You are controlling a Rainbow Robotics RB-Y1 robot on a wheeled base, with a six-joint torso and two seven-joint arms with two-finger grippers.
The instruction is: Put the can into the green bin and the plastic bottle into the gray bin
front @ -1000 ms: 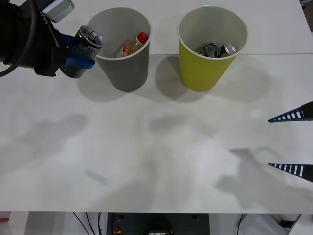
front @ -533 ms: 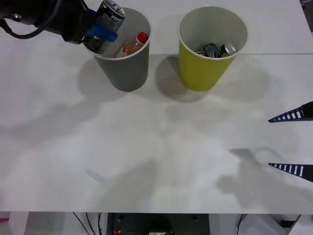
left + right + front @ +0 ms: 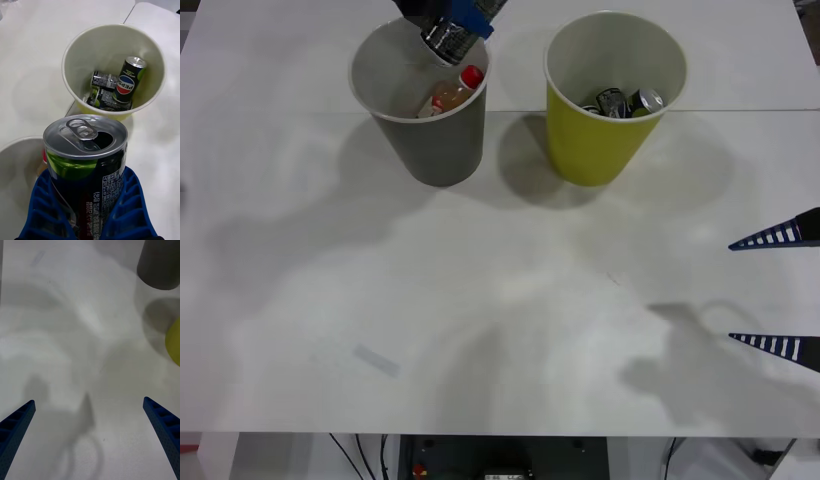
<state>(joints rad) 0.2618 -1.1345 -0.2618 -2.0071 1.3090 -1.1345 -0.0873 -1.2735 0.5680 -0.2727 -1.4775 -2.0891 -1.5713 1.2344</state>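
My left gripper (image 3: 455,22) is at the top edge of the front view, above the far rim of the gray bin (image 3: 430,130), shut on the can (image 3: 446,40). In the left wrist view the dark can (image 3: 88,165) with its silver pull-tab top sits between the blue fingers (image 3: 131,210), and the green bin (image 3: 112,71) lies beyond it with several dark cans inside. The plastic bottle (image 3: 452,92), with a red cap, lies inside the gray bin. The green bin (image 3: 610,95) stands to its right. My right gripper (image 3: 780,292) waits open at the right edge.
A small clear scrap (image 3: 377,360) lies on the white table (image 3: 510,300) near the front left. In the right wrist view the gray bin (image 3: 159,266) and an edge of the green bin (image 3: 174,341) stand far ahead of the open fingers.
The left arm has carried the can up and to the right, from beside the gray bin's left side to above its far rim. The right gripper has stayed still.
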